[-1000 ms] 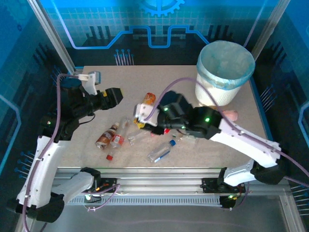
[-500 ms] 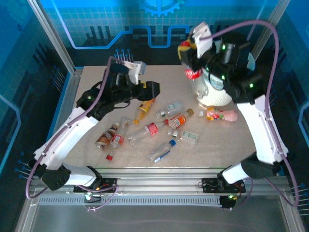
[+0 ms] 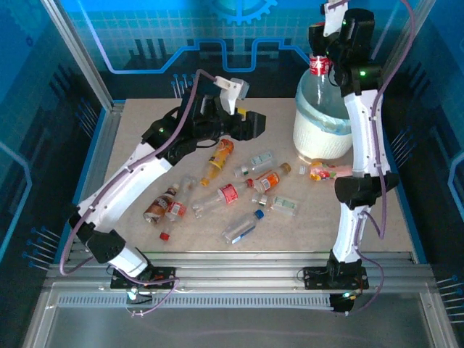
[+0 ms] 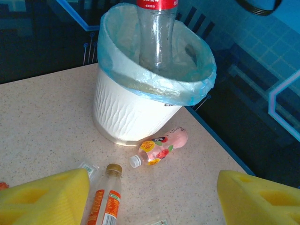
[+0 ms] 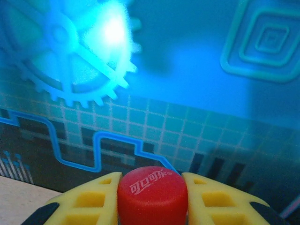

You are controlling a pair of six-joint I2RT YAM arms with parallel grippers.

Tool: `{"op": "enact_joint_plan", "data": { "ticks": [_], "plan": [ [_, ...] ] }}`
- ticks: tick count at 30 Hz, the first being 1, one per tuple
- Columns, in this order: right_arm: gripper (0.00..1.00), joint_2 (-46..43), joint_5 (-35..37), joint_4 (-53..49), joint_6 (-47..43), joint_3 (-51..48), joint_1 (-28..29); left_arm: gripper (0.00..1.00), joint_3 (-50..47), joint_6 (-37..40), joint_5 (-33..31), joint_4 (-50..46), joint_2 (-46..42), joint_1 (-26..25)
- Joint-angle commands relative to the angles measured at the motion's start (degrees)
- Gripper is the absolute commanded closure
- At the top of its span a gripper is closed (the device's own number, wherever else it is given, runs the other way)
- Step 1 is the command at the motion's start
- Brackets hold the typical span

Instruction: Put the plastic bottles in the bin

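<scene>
Red-capped bottle [image 4: 157, 42] clamped between right jaws, hanging into bin [image 4: 126, 117]; left jaws apart, empty, near scattered bottles [image 3: 228, 193].

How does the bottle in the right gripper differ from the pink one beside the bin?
The held bottle is clear with a red label and cap; the pink bottle is opaque with a white cap. The held bottle hangs upright, its lower end in the bin, gripped at the cap by the right gripper; the pink bottle lies on its side on the table. Both are capped.
</scene>
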Motion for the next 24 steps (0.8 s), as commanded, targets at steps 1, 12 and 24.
{"op": "enact_joint_plan", "data": {
  "ticks": [1,12,24],
  "plan": [
    [0.90,0.50,1.48,2.73,0.43,2.07,-1.44,0.26,2.63,2.06,1.67,-0.18,1.93,-0.52],
    [0.83,-0.02,7.20,13.82,-0.49,-12.16,-2.84,0.25,2.13,1.05,2.62,1.27,4.46,-0.48],
    [0.43,-9.35,6.60,29.66,1.13,-36.28,-4.46,0.20,2.79,0.90,2.53,0.96,6.36,-0.52]
  ]
}}
